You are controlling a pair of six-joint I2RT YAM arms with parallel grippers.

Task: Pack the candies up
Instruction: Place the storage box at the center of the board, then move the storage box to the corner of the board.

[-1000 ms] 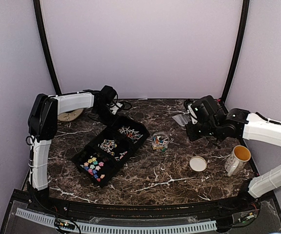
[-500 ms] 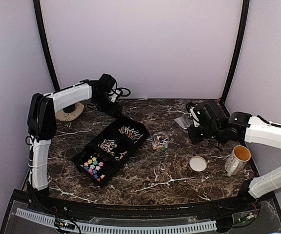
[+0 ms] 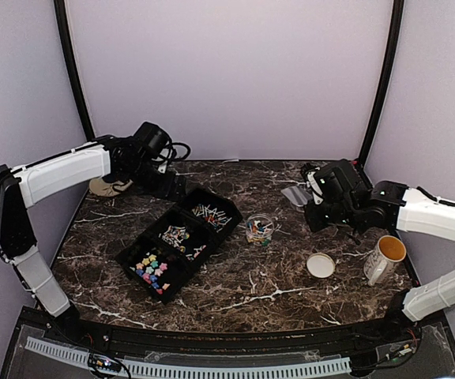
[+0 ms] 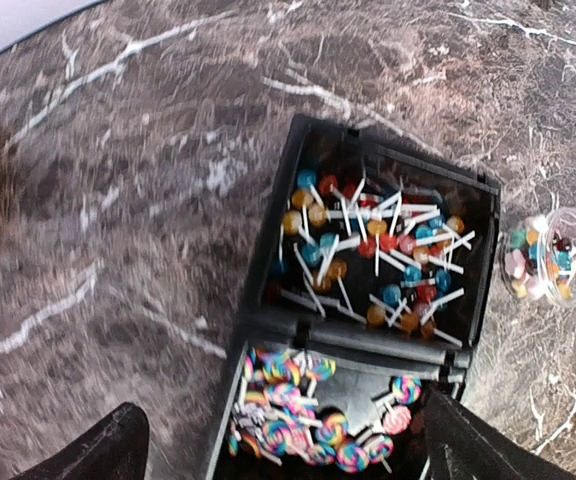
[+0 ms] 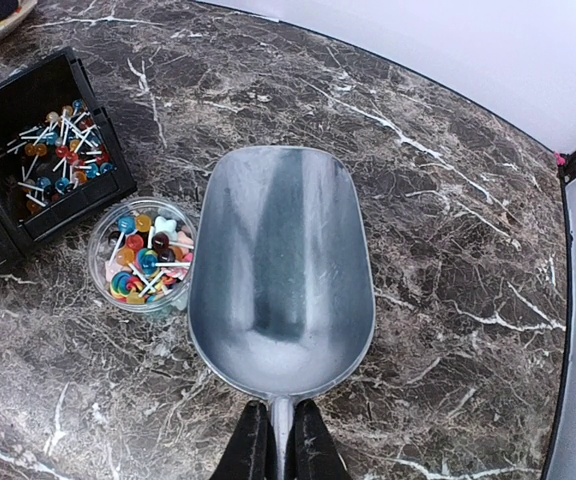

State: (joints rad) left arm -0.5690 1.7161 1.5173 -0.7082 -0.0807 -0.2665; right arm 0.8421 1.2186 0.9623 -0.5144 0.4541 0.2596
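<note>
Now left gripper (image 4: pixel 278 428) gaping over tray (image 4: pixel 392 176) edge; candies (image 4: pixel 368 250) inside rim.

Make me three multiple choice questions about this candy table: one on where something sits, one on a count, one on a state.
1. Where is the clear jar?
A. inside a mug
B. on the table, right of the black tray
C. on top of a lid

2. How many compartments does the black tray have?
A. two
B. five
C. three

3. The metal scoop held by the right gripper is:
A. empty
B. heaped with candies
C. lying on the table

Answers:
1 B: the top view shows it standing just beside the tray.
2 C: three bins lie in a row.
3 A: its bowl is bare, with the handle between shut jaws.
</note>
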